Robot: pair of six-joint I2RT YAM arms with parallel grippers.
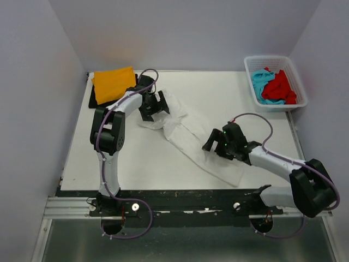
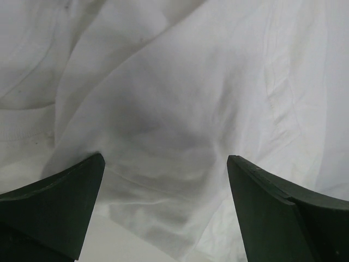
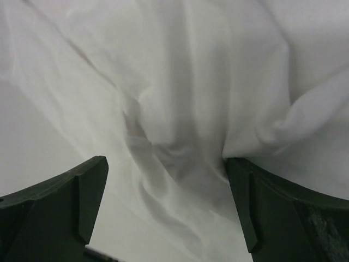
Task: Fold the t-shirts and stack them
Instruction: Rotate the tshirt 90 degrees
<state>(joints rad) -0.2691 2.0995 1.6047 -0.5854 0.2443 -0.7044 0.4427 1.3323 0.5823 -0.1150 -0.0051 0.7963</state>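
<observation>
Your left gripper and right gripper gape over the white t-shirt, rumpled on the white table between pale walls

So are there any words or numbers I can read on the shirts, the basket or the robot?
None can be read.
The white t-shirt, the orange t-shirt, the basket, the left arm and the right arm all look plain. Both wrist views show only blank white cloth.

High overhead view; two wrist views close down on the white t-shirt
</observation>
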